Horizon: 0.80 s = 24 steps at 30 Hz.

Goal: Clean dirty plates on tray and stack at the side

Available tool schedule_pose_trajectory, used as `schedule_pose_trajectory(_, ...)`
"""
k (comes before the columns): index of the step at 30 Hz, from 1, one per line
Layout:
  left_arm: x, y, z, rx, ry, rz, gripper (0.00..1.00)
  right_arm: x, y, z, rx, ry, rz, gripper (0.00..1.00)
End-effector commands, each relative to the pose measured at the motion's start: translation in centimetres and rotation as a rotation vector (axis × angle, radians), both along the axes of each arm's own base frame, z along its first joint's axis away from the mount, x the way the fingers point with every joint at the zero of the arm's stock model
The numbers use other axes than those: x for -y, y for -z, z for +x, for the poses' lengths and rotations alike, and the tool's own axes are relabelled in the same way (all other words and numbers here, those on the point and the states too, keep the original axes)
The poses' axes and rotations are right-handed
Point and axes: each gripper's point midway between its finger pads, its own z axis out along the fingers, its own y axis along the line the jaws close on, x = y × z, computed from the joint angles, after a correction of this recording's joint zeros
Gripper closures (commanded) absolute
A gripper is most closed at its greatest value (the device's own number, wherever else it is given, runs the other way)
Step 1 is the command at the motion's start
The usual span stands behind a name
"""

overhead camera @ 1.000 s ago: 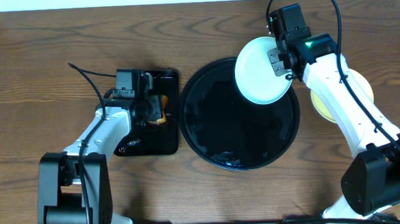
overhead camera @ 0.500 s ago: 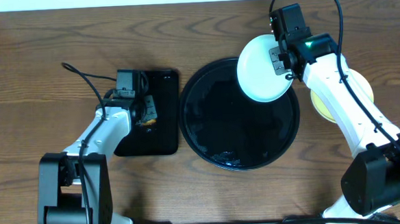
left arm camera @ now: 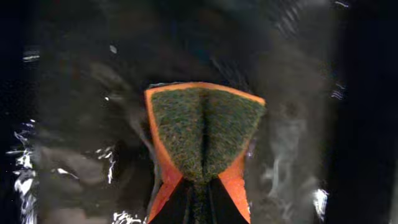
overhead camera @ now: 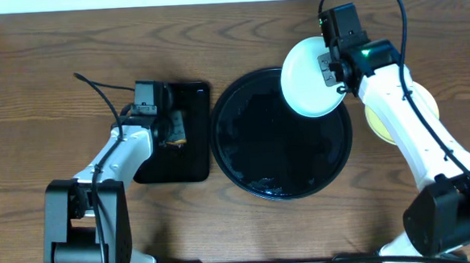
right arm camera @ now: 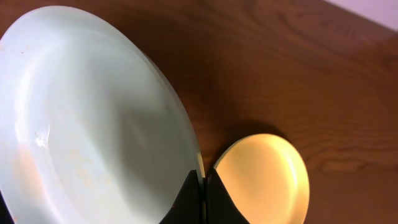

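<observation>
My right gripper [overhead camera: 334,71] is shut on the rim of a pale mint-blue plate [overhead camera: 309,78] and holds it tilted above the upper right of the round black tray [overhead camera: 252,159]. In the right wrist view the plate [right arm camera: 93,118] looks clean, pinched by the jaws [right arm camera: 202,186]. A pale yellow plate [overhead camera: 380,124] lies on the wood to the right of the tray, partly hidden under my right arm; it also shows in the right wrist view [right arm camera: 264,180]. My left gripper [overhead camera: 173,128] is shut on an orange sponge with a green scouring face [left arm camera: 205,130].
A smaller black rectangular tray [overhead camera: 192,162] lies left of the round tray, under the left gripper; its wet glossy surface [left arm camera: 74,124] fills the left wrist view. Bare wood tabletop [overhead camera: 39,85] lies at far left and along the back.
The left gripper still holds the sponge over the rectangular tray and has barely moved. The right gripper has lifted the mint plate a little up and right.
</observation>
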Motion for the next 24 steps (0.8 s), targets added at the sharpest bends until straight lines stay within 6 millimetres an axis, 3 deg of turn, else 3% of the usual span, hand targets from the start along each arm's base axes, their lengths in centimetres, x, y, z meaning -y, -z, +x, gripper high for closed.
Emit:
schedule_pose_trajectory(1, -1.4, -1.2, 0.8, 0.047, -0.033, 0.077, 0.89, -0.3, -2.8, -0.1, 0.061, -0.037, 0.008, 0.99)
schedule_pose_trajectory(3, -2.6, -1.2, 0.9, 0.05, -0.091, 0.124, 0.87, -0.2, -3.2, -0.3, 0.065, -0.037, 0.01, 0.99)
schedule_pose_trajectory(7, -2.6, -1.4, 0.8, 0.051, -0.092, 0.123, 0.84, 0.6, -4.3, -0.7, 0.091, -0.008, -0.02, 0.99)
schedule_pose_trajectory(11, -2.5, -2.0, 0.9, 0.068, -0.093, 0.121, 0.84, 2.1, -6.7, -1.0, 0.158, 0.04, -0.075, 0.99)
schedule_pose_trajectory(16, -2.5, -2.3, 1.0, 0.075, -0.093, 0.12, 0.83, 0.7, -8.2, -1.6, 0.153, -0.118, -0.16, 0.99)
schedule_pose_trajectory(21, -2.5, -2.2, 1.0, 0.075, -0.093, 0.12, 0.83, -0.7, -8.7, -2.1, 0.157, -0.16, -0.213, 0.99)
schedule_pose_trajectory(24, -2.5, -2.3, 1.0, 0.075, -0.093, 0.12, 0.74, -1.0, -9.3, -2.2, 0.182, -0.144, -0.263, 0.99)
